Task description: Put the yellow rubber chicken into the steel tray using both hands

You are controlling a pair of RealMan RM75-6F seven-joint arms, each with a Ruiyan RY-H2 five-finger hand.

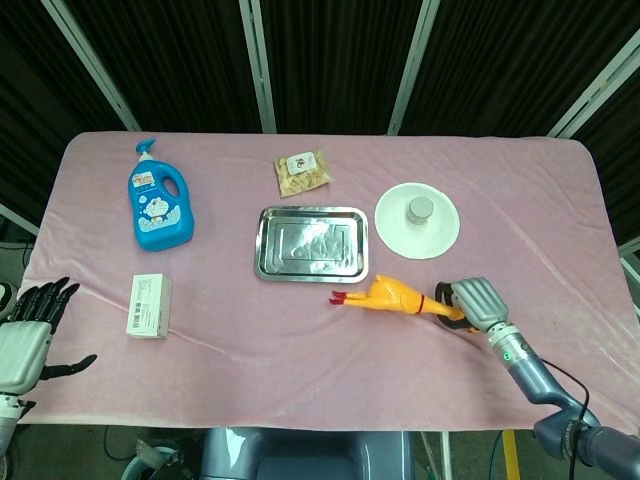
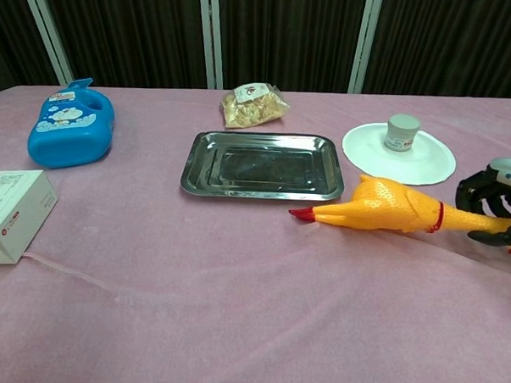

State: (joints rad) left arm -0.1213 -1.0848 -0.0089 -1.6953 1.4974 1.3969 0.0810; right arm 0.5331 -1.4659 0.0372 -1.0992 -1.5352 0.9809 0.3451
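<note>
The yellow rubber chicken (image 1: 388,297) (image 2: 389,208) lies stretched out, red feet pointing left, just off the near right corner of the steel tray (image 1: 311,243) (image 2: 261,165). My right hand (image 1: 470,303) (image 2: 495,200) grips the chicken's head end, fingers curled around it, and the body looks lifted slightly off the cloth. My left hand (image 1: 28,335) hangs over the table's near left corner, fingers spread, holding nothing; the chest view does not show it. The tray is bare inside.
A blue soap bottle (image 1: 159,208) (image 2: 70,133) lies at the left, a white box (image 1: 148,305) (image 2: 8,213) nearer the front. A snack bag (image 1: 303,171) sits behind the tray. A white plate (image 1: 440,232) carrying a small jar (image 1: 419,209) is right of the tray.
</note>
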